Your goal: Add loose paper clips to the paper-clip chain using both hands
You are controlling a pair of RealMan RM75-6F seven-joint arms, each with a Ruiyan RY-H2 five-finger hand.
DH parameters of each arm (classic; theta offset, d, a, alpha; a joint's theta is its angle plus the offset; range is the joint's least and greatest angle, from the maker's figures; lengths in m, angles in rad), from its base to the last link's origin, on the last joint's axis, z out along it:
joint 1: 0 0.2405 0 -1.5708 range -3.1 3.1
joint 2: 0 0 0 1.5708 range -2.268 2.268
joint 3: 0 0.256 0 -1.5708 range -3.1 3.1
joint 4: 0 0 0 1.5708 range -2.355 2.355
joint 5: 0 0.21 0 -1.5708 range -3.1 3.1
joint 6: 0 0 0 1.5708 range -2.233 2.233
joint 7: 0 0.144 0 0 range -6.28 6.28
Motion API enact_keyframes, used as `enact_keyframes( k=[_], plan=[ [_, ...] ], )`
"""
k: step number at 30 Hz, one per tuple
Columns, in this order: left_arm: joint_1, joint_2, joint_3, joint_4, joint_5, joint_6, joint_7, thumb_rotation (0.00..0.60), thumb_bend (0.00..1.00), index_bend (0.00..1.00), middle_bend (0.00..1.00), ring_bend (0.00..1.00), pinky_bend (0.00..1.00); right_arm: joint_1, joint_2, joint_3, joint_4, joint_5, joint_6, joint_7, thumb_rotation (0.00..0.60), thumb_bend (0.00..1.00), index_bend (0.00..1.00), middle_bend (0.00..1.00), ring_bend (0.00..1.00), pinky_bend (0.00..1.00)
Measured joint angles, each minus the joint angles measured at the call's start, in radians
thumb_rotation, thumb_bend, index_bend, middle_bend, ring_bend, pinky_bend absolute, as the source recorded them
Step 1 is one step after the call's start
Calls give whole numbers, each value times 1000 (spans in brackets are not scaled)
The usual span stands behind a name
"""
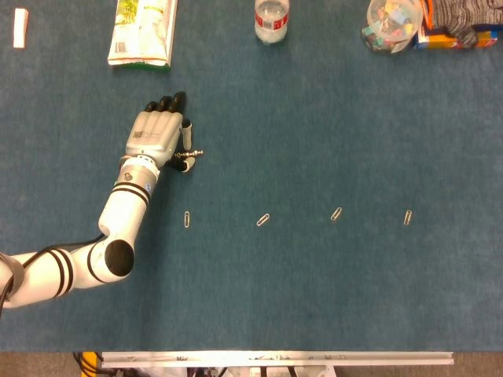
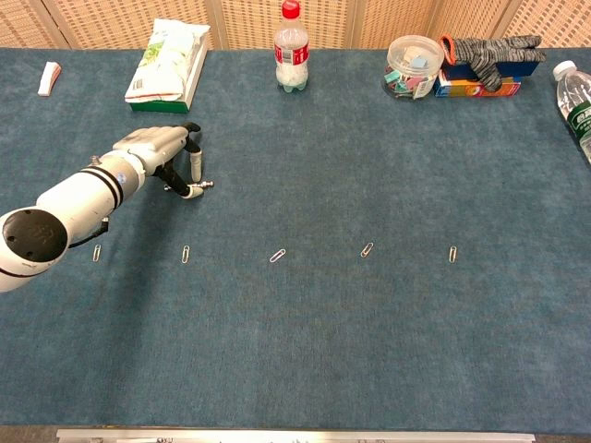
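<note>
Loose paper clips lie in a row across the blue surface [image 2: 305, 351]: the leftmost clip [image 2: 97, 253] and its neighbour [image 2: 186, 254] stand nearly upright in view, the third clip [image 2: 277, 256] and fourth clip [image 2: 367, 249] slant (thin silver wire). The left hand [image 1: 159, 135] hovers nearby, fingers curled; whether it holds anything I cannot tell.

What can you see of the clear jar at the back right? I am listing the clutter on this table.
The clear jar stands upright on the blue cloth at the table's far edge, right of the water bottle. It looks like transparent plastic, round and squat, with a wide pale top. Small mixed-colour items fill it, too small to identify. The boxes under a grey glove lie right beside it; whether they touch cannot be told. No robot hand is near it.
</note>
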Motion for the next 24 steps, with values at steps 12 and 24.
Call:
enact_keyframes(
  k=[12,24],
  plan=[
    [2,-8,-4,7,-4,13,15,600,297,579,28,0,87,1,-1,-1,2,-2,-1,0,600,0,152,165,64,369],
    [9,14,-7,-24,-11,15,19,600,327,591,30,0,87,1,-1,-2,0,-4,-1,-2,600,0,152,165,64,369]
  ],
)
